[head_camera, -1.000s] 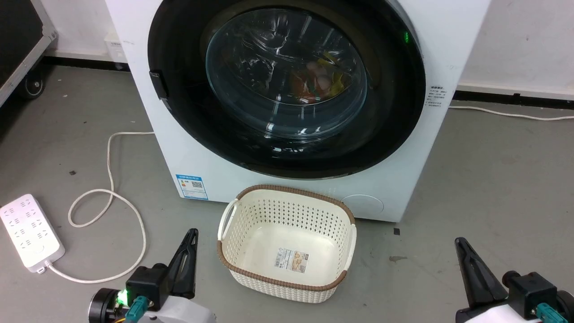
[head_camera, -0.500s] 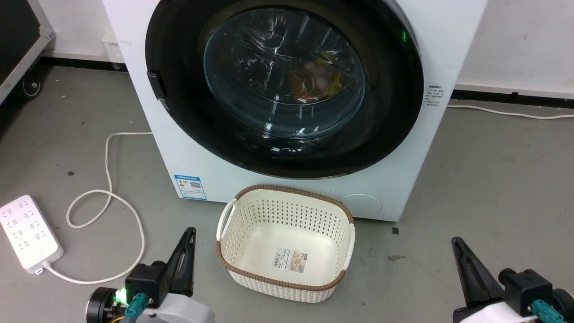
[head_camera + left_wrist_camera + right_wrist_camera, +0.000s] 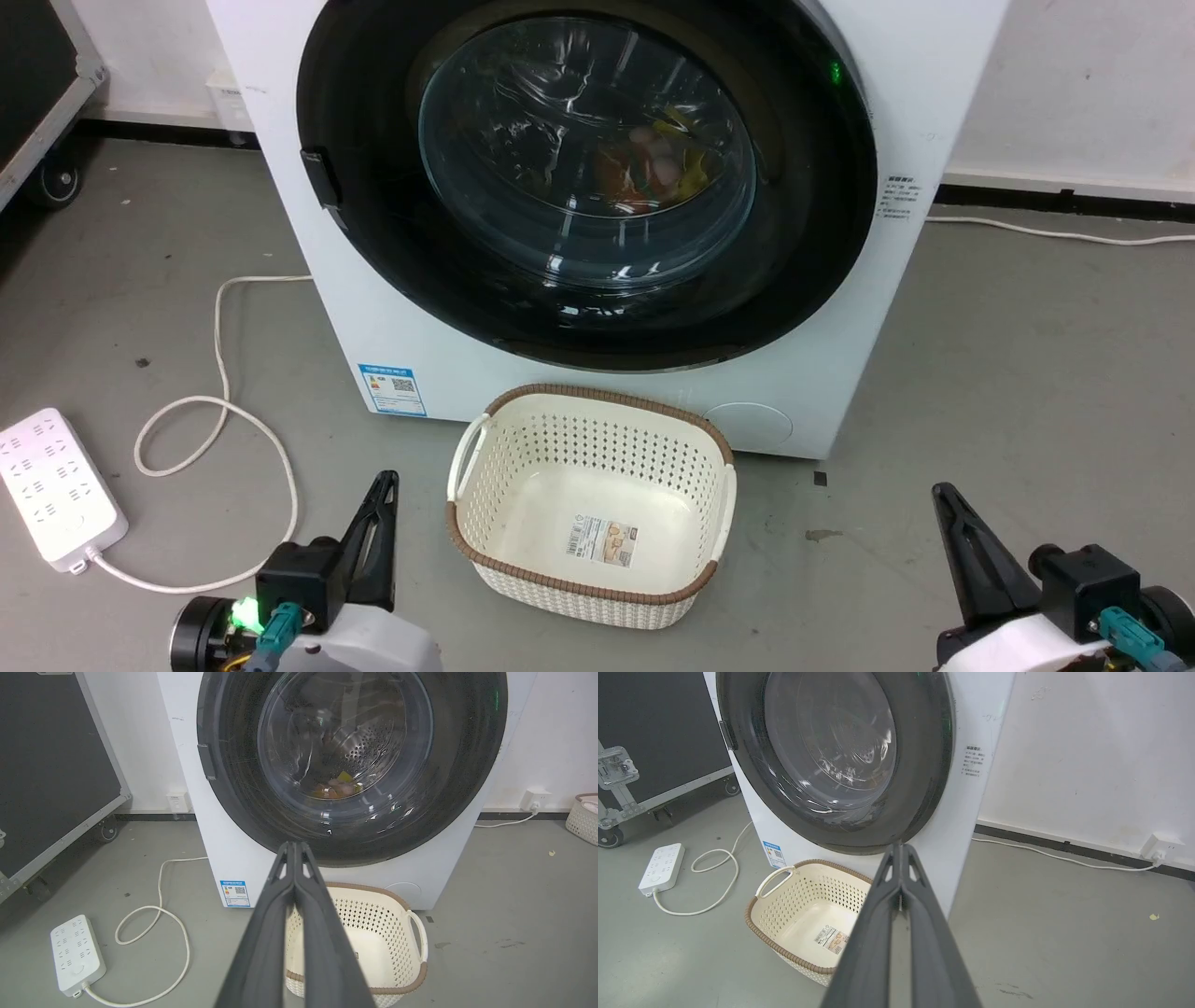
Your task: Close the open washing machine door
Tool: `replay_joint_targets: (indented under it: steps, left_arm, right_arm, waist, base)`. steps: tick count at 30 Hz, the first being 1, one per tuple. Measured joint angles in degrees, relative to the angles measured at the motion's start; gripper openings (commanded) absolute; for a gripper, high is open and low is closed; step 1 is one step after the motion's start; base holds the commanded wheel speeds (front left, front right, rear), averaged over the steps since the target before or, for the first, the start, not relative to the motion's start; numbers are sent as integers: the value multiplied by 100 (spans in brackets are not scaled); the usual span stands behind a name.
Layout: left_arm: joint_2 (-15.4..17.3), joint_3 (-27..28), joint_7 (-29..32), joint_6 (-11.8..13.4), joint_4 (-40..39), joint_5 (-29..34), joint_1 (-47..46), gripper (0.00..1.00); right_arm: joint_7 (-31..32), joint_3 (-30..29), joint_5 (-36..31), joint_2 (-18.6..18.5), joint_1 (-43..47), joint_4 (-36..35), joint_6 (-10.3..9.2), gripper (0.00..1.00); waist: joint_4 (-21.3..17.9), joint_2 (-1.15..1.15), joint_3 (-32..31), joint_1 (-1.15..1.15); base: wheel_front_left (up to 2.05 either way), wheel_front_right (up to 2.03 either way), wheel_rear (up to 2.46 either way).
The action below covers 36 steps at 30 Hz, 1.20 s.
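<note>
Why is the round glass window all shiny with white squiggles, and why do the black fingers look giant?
Head view: light glares off the domed glass of the large round black-rimmed washing machine door, white streaks veiling the colourful laundry inside. Left wrist view: the left gripper's long dark fingers loom huge right at the wide-angle lens. Right wrist view: the right gripper's fingers likewise.

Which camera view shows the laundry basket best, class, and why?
The head view: the whole basket shows from above, with rim, both handles and floor label. The left wrist view has the left gripper covering its left part; the right wrist view has the right gripper hiding its right edge.
</note>
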Motion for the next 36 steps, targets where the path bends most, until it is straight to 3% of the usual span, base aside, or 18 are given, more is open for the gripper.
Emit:
replay_joint_targets:
  steps: [36]
  left_arm:
    - [-96, 188, 427, 107, -215, 162, -1, 0]
  right_arm:
    - [403, 122, -41, 3, -135, -82, 0, 0]
  waist:
    - [-74, 0, 13, -1]
  base:
    - [0, 0, 0]
